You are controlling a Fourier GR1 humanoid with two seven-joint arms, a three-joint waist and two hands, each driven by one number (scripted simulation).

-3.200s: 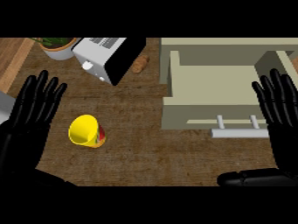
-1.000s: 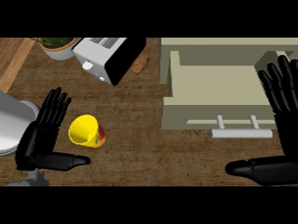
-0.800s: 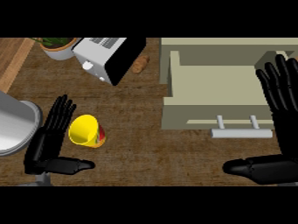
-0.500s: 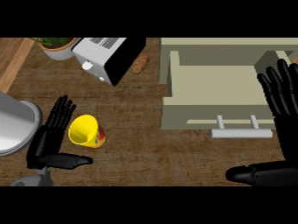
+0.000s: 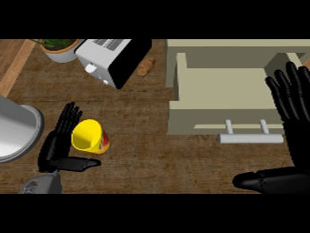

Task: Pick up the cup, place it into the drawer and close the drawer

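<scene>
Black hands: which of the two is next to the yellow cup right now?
The left hand, at the view's left, open with its fingers straight alongside the yellow cup. The right hand is far off, open beside the beige open drawer.

One yellow cup (image 5: 90, 135) at 8 o'clock, one open drawer (image 5: 234, 91) at 2 o'clock, one toaster (image 5: 110, 59), one potted plant (image 5: 60, 48) at 11 o'clock, two black hands, left hand (image 5: 60, 145), right hand (image 5: 298, 113)
</scene>
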